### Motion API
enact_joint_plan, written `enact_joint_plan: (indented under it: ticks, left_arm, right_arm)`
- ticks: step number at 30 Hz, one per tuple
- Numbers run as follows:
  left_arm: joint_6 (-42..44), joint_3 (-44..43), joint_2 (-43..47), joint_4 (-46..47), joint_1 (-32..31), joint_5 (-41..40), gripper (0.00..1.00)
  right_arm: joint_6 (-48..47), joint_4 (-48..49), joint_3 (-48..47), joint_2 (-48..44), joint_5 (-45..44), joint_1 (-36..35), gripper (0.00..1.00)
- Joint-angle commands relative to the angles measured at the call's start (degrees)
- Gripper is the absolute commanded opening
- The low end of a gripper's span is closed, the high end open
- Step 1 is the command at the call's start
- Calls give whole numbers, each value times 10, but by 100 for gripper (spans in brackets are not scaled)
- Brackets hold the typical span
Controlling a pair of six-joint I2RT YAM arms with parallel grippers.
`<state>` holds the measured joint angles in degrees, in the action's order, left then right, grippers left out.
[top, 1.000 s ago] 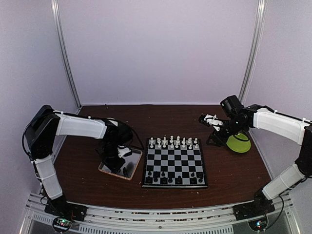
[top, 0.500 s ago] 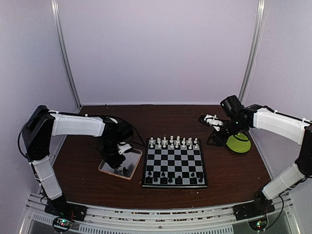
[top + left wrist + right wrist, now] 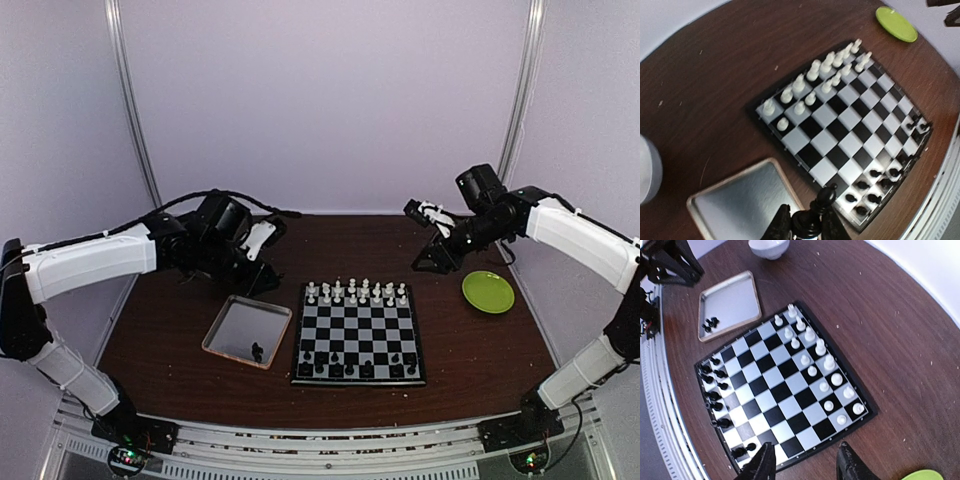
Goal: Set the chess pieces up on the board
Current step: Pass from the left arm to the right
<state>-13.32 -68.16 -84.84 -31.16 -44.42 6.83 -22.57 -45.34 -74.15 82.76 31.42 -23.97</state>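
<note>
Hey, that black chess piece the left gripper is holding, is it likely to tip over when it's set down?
Probably tippy: the black piece looks tall and slim in the left gripper. Likely light, being small even beside one square of the board. It looks glossy, so it may slip.

No txt, nos. or logos I can read on any cam. The board [image 3: 358,333] shows plain checks only, no legible edge letters. The tray [image 3: 245,325] on the left and the green plate [image 3: 488,291] on the right have no markings I can make out.
</note>
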Motion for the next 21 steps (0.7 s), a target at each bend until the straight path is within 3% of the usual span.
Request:
enact_joint_plan:
  ticks: [1,8,21]
  left_arm:
    - [-25,-7,-23,175,-32,69,18]
    - [-84,-53,-113,294,-85,91,18]
    - [-117,-102,-178,358,-99,125,19]
  right_arm:
    - [34,-52,-87,35,78,-12,41]
    - [84,-94,-208,115,123,-52,42]
    - [106,-81,-196,142,126,-95,44]
